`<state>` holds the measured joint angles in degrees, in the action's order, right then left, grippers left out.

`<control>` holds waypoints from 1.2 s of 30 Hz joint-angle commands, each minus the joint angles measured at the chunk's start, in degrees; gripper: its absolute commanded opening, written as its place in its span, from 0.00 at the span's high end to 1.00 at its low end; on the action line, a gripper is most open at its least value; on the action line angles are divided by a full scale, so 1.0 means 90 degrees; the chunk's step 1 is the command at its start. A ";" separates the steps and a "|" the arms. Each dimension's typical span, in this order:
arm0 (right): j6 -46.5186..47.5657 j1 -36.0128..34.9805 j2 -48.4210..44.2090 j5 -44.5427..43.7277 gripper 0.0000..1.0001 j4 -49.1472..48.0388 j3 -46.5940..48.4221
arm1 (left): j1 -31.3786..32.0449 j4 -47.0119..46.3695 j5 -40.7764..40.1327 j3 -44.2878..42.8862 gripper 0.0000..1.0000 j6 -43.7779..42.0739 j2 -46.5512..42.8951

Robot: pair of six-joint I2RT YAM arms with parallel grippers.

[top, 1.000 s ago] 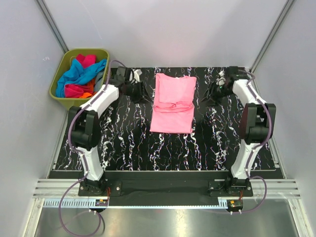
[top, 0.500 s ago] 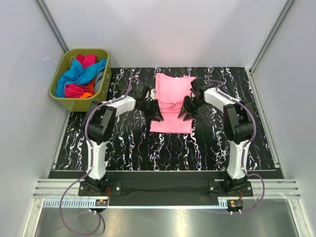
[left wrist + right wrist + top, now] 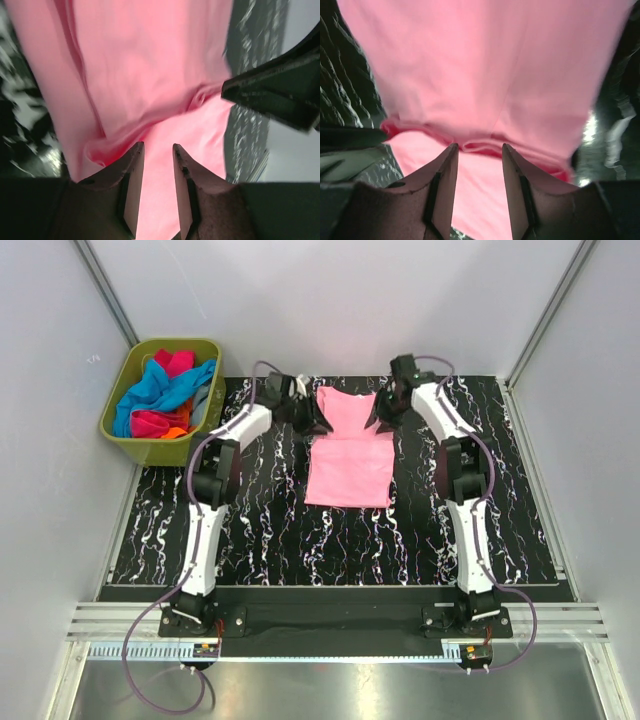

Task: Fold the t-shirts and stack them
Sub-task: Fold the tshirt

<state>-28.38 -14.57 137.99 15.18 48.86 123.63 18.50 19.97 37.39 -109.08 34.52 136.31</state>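
Both arms have slid from the middle of the pink t-shirt (image 3: 348, 468) up toward its far end. The shirt lies flat in the middle of the tabletop (image 3: 250, 525), its long way running near to far, with a crease across it. The left claw (image 3: 158, 148) sits at the far left edge and the right claw (image 3: 479, 148) at the far right edge, so both arms are just as close. Each claw is partly spread, and I see no cloth pinched. Most of the shirt lies nearer than the claws. The green bin (image 3: 150, 448) with other shirts (image 3: 165, 390) sits far left, well apart. Nothing blocks the way.
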 commanded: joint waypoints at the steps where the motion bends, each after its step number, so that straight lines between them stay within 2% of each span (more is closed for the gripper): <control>1: 0.0477 0.0446 0.0777 -0.0291 0.53 0.1463 0.2511 | -0.0258 -0.0071 0.0299 -0.1304 0.64 0.0334 0.0001; 4: 0.0760 0.0525 0.0996 -0.0281 0.51 0.2265 0.3779 | -0.0327 0.0057 0.0221 -0.1271 0.61 0.0246 -0.0543; 6: 0.0829 0.0515 0.0704 -0.0057 0.51 0.2344 0.3482 | -0.0347 0.0067 0.0231 -0.0851 0.60 0.0101 -0.0925; 9: 0.0907 0.0350 -0.0320 0.0402 0.50 0.2043 0.1776 | -0.0220 0.0067 0.0338 0.0271 0.60 -0.0183 -0.1716; 10: 0.0917 0.0204 -0.0845 0.0548 0.50 0.1713 0.0823 | -0.0094 0.0067 0.0338 0.0893 0.61 -0.0251 -0.1892; 12: 0.0811 0.0086 -0.1375 0.1104 0.50 0.1031 -0.0129 | 0.0063 0.0057 0.0309 0.1482 0.62 -0.0495 -0.2322; 13: 0.0723 0.0047 -0.1890 0.1329 0.50 0.0726 -0.1139 | 0.0218 0.0067 0.0290 0.1968 0.63 -0.0564 -0.2410; 14: 0.0625 0.0037 -0.2117 0.1872 0.51 0.0453 -0.1613 | 0.0287 -0.0011 0.0280 0.2205 0.64 -0.0613 -0.2556; 16: 0.0352 0.0037 -0.2692 0.2257 0.56 -0.0348 -0.2899 | 0.0414 -0.0235 0.0338 0.2838 0.68 -0.0516 -0.2655; 18: 0.0176 0.0046 -0.2920 0.2803 0.62 -0.1030 -0.3597 | 0.0493 -0.0498 0.0299 0.3260 0.71 -0.0428 -0.2694; 19: 0.0165 0.0046 -0.2911 0.3231 0.73 -0.1112 -0.4016 | 0.0503 -0.0529 0.0338 0.3340 0.72 -0.0418 -0.2656; 22: 0.0233 0.0046 -0.2657 0.3616 0.83 -0.1279 -0.4440 | 0.0464 -0.0549 0.0368 0.3555 0.73 -0.0525 -0.2480; 29: 0.0828 0.0290 -0.2276 0.3431 0.83 -0.1278 -0.5035 | 0.0317 -0.0354 0.0329 0.3818 0.74 -0.1013 -0.2099; 36: 0.1220 0.1032 -0.2177 0.2992 0.84 -0.1298 -0.6098 | 0.0288 -0.0304 0.0104 0.4725 0.75 -0.1394 -0.2235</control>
<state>-20.34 -7.90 118.83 44.07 37.54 71.66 20.93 16.64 40.97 -70.76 26.28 117.05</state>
